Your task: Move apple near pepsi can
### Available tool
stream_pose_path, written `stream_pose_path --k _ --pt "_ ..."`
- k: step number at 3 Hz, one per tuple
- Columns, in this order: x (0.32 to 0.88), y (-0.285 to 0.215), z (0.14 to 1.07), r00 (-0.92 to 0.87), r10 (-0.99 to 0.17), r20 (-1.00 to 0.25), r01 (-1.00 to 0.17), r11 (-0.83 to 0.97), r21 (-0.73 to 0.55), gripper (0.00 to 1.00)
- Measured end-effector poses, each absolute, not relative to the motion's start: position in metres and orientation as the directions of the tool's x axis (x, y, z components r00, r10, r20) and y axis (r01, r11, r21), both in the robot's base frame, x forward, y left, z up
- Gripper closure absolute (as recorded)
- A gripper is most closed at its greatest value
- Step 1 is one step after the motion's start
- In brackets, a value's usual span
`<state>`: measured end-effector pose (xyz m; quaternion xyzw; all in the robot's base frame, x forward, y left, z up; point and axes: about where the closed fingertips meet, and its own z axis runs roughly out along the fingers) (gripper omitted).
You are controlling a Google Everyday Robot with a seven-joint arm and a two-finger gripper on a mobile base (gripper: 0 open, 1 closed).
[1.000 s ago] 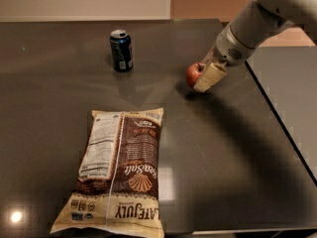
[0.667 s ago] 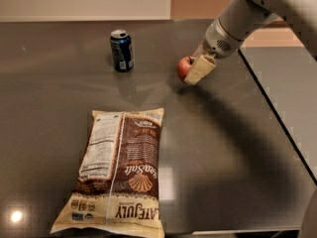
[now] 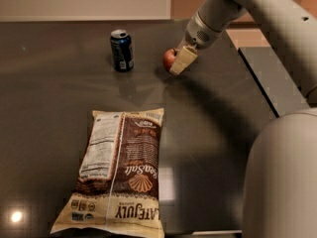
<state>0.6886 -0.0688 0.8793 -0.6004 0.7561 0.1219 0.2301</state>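
Apple and end effector have shifted left and toward the far edge of the worktop vs. 1 s ago, so the gap to the pepsi can is now clearly smaller. I've got the end effector clamped on the apple: the cream pad sits against its right side, and the other finger is hidden behind the fruit. Apple is now right of the can, near it but not touching, with bare worktop between them. Arm comes in from the upper right, w/ the wrist angled down-left to the fruit. A soft shadow lies on the worktop just below the apple; I think the fruit is held slightly off the surface, but from this angle I can't be sure.

Can hasn't budged: upright, silver top, same spot near the far edge, left of centre. Chip bag is also where it was, lying flat in the foreground w/ its brown-and-cream back panel up, well apart from both can and apple. Pale robot body fills the lower right corner, more of it than before.
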Motion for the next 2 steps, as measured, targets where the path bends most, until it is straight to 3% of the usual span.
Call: stream_pose_path --k 2 --pt "0.712 -0.014 0.880 -0.129 -0.845 -0.518 -0.976 0.201 -0.084 1.00"
